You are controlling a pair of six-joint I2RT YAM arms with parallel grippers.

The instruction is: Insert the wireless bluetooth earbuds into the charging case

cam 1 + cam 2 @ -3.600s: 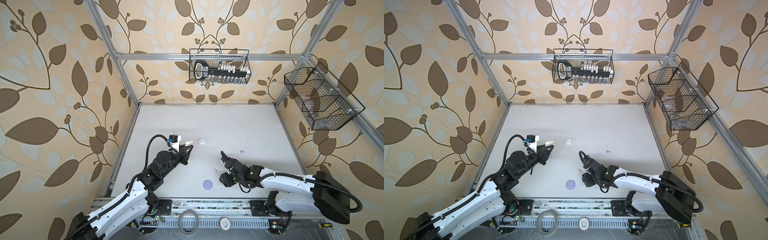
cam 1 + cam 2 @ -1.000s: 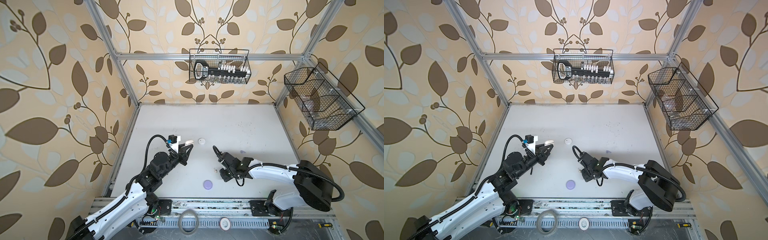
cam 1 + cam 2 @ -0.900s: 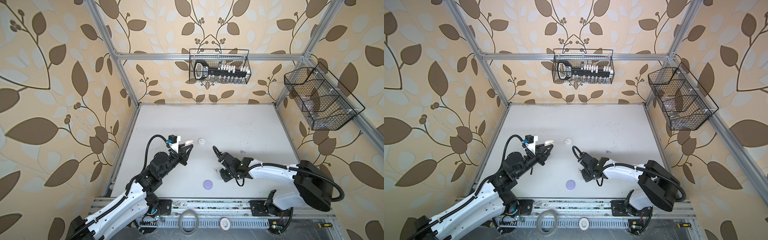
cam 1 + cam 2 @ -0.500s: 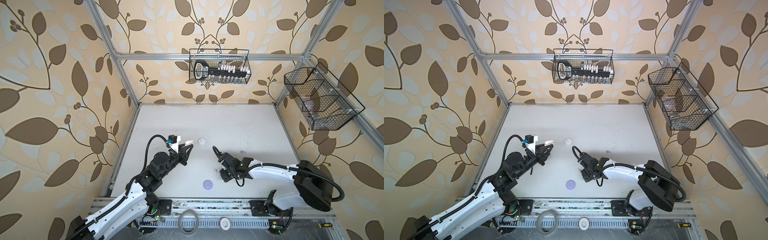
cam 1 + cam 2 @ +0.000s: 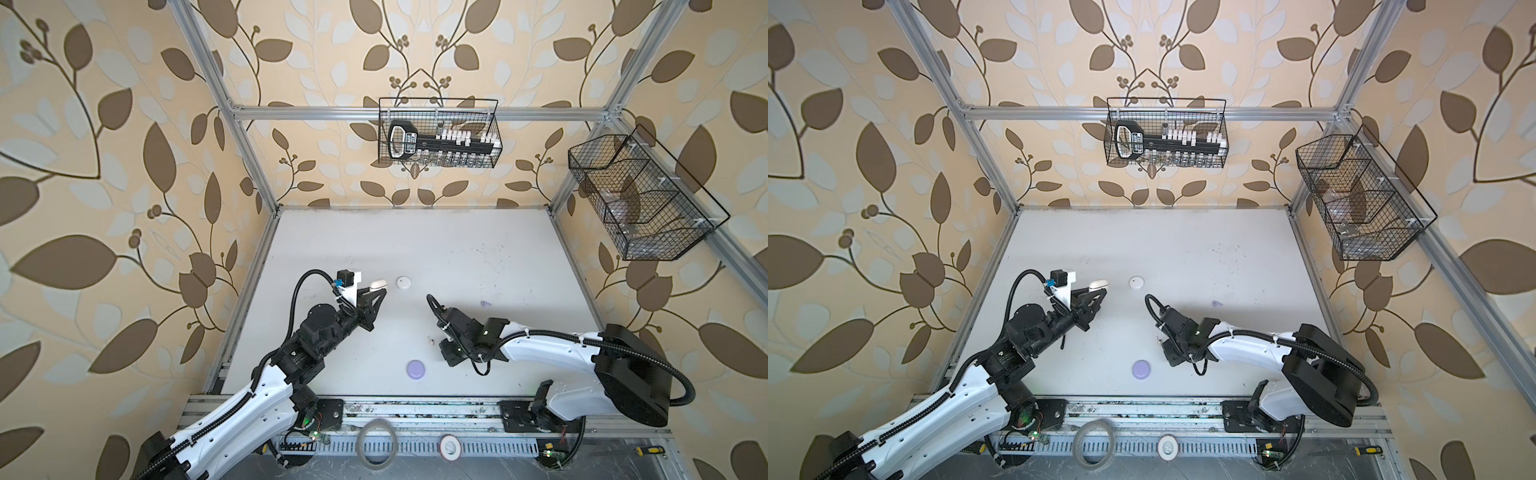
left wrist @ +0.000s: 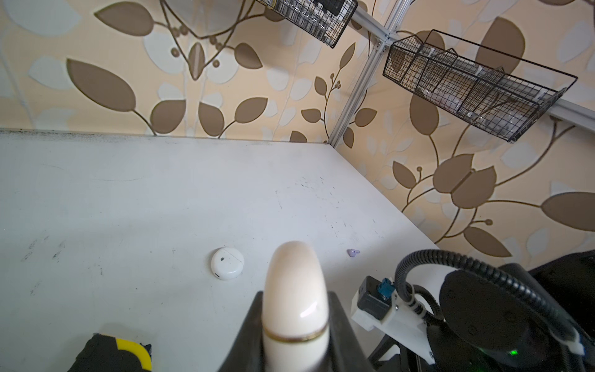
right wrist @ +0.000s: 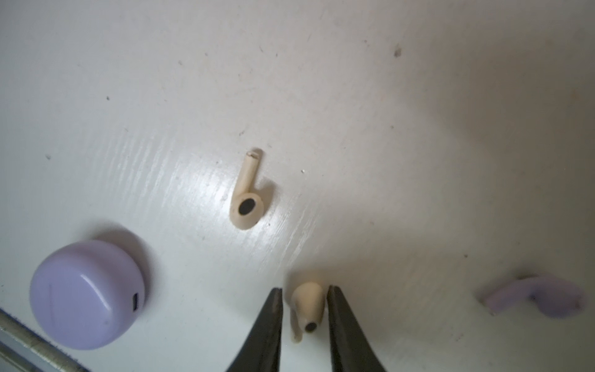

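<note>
My left gripper (image 5: 376, 293) (image 6: 295, 325) is shut on a closed cream charging case (image 5: 378, 284) (image 5: 1099, 284) (image 6: 294, 290) with a gold band, held above the table. My right gripper (image 7: 305, 290) (image 5: 445, 351) points down at the table. It stands narrowly open around a cream earbud (image 7: 308, 306), with a slim gap at one finger. A second cream earbud (image 7: 248, 196) (image 5: 430, 340) lies just beyond the tips. A lavender earbud (image 7: 541, 298) lies blurred to one side. In both top views a lavender earbud (image 5: 484, 304) (image 5: 1216, 304) lies further back.
A lavender round case (image 5: 416, 369) (image 7: 87, 294) sits near the front edge, close to the right gripper. A white round case (image 5: 403, 283) (image 6: 227, 263) sits beside the left gripper. Wire baskets hang on the back wall (image 5: 438, 133) and the right wall (image 5: 640, 199).
Since the earliest frames the right gripper has stayed low over the cream earbuds. Over the last second neither arm has visibly moved; the left still holds the cream case.
</note>
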